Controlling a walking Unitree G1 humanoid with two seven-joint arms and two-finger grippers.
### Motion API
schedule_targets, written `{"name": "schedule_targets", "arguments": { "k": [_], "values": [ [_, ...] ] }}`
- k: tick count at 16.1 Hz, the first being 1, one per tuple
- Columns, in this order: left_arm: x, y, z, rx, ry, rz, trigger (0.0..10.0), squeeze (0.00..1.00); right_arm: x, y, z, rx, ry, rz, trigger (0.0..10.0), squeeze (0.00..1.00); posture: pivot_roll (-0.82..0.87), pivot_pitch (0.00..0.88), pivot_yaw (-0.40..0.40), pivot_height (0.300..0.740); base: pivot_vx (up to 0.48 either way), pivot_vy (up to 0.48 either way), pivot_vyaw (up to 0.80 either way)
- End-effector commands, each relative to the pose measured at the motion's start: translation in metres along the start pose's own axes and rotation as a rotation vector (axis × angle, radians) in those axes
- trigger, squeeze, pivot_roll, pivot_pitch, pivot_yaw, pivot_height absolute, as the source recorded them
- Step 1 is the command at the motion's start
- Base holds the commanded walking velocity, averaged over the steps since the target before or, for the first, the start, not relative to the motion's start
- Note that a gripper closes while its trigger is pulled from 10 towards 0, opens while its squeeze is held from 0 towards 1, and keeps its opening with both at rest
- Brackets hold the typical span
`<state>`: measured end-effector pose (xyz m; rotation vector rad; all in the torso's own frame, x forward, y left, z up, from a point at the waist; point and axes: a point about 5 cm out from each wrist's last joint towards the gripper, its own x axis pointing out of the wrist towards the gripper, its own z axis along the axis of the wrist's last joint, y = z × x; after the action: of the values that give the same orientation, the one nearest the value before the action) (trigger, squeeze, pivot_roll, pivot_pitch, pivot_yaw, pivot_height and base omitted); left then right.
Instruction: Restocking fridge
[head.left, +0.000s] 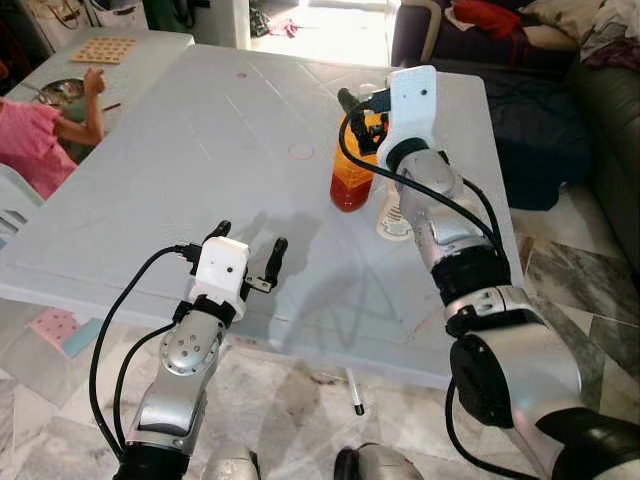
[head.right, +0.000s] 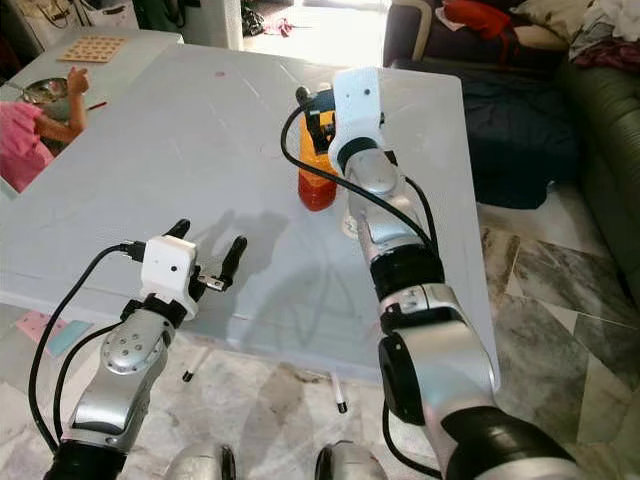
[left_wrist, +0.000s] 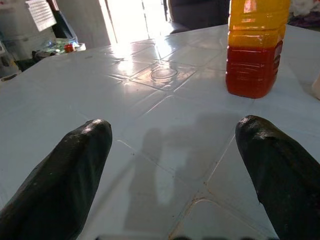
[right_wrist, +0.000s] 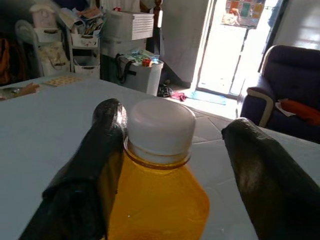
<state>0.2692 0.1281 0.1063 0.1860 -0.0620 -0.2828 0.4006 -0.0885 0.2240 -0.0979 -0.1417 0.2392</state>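
The bottle (head.left: 352, 178) stands upright on the white surface (head.left: 200, 170), toward the far right part of it, and it holds an orange liquid that is darker red near the bottom. It has a white cap (right_wrist: 161, 129) at the top. The right hand (right_wrist: 172, 150) is at the neck of the bottle with its two black fingers (right_wrist: 95, 165) spread, one on each side of the cap; one finger seems to touch the cap already, while the other is apart from it, so the bottle is not gripped. Here is the main risk, I think: if the fingers close at the cap and not lower on the body, the hold will be narrow and high, and the full bottle could swing or slip when it is lifted. Also, because the fingers are not centred on it, the closing could push the bottle to one side and tip it. Just beside the bottle, partly behind the right arm, stands a small white container (head.left: 392, 218); I cannot tell well what it is, but the arm or the bottle could knock it over. The left hand (head.left: 250, 255) hovers over the near edge of the surface, its fingers spread and empty, well apart from the bottle. A person (head.left: 35, 135) sits at the far left.
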Motion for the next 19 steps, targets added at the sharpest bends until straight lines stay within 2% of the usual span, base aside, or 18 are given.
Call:
{"name": "schedule_targets", "arguments": {
  "k": [1,3,4,8,16,19],
  "values": [
    [0.002,-0.001,0.003,0.01,-0.004,-0.004,10.0,0.0,0.003,-0.001,0.007,-0.012,-0.021,0.009,0.5,0.0,0.11,0.078,-0.04,0.74,0.0,0.0,0.0],
    [0.003,-0.001,0.003,0.011,-0.002,-0.001,10.0,0.0,0.003,-0.002,0.008,-0.021,-0.026,0.014,0.2,0.0,0.11,0.078,-0.041,0.74,0.0,0.0,0.0],
    [0.002,-0.001,0.003,0.011,-0.002,0.0,10.0,0.0,0.003,-0.003,0.008,-0.028,-0.03,0.016,0.6,0.0,0.11,0.077,-0.04,0.74,0.0,0.0,0.0],
    [0.004,-0.001,0.003,0.011,-0.001,0.001,10.0,0.0,0.004,-0.007,0.011,-0.055,-0.059,0.012,0.0,0.0,0.1,0.077,-0.038,0.74,0.0,0.0,0.0],
    [0.007,0.001,0.003,0.018,-0.002,0.023,10.0,0.0,0.002,-0.006,0.007,-0.065,-0.069,0.034,0.0,0.0,0.11,0.062,-0.054,0.74,0.0,0.0,0.0],
    [0.01,0.009,-0.002,0.031,0.025,0.127,10.0,0.0,-0.001,0.014,0.022,-0.001,-0.192,0.154,0.0,0.0,0.11,0.045,-0.064,0.74,0.0,0.0,0.0]
  ]
}}
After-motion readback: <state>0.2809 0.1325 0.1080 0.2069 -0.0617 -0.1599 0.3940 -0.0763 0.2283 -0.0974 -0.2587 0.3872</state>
